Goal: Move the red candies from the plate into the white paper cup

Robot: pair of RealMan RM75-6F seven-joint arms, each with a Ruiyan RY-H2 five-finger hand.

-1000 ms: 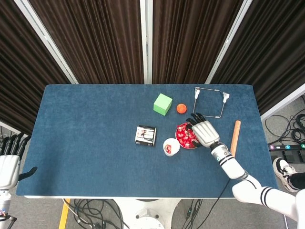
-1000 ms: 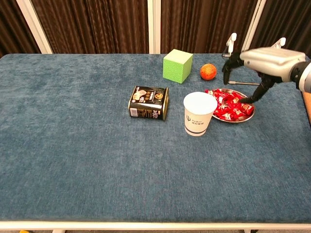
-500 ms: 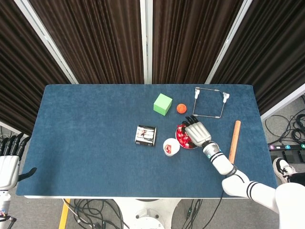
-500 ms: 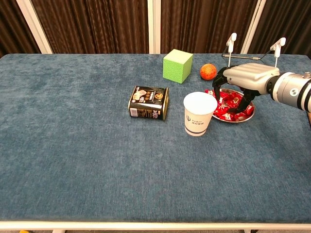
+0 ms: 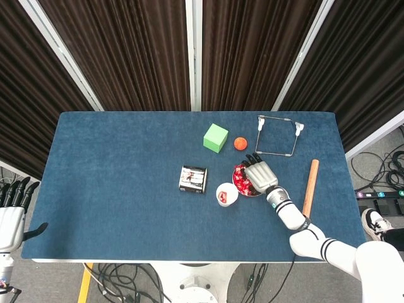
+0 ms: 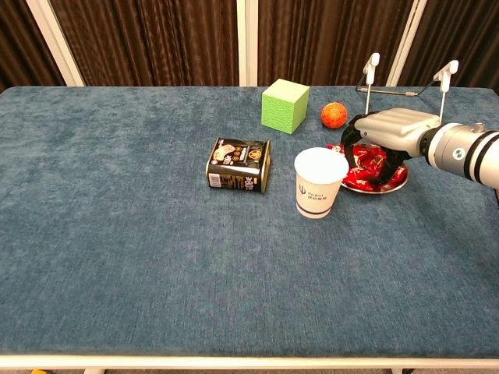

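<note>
Risk is judged to begin nearest the robot, at the white paper cup point(image 6: 320, 183), which stands upright just beside the plate point(image 6: 396, 186) and looks light enough to be tipped by a careless sweep. A red candy point(image 5: 223, 199) already shows inside it from the head view. Behind it, the right hand point(image 6: 387, 132) is pressed palm-down over the red candies point(image 6: 362, 173) on the plate; whether any candy is gripped cannot be told, since the fingers are hidden among wrappers. Candies could be pushed over the rim onto the worktop point(image 6: 156, 257). Farther back, the orange ball point(image 6: 334, 114) could be nudged. The left hand point(image 5: 11, 218) hangs off to the side, fingers apart, holding nothing.
</note>
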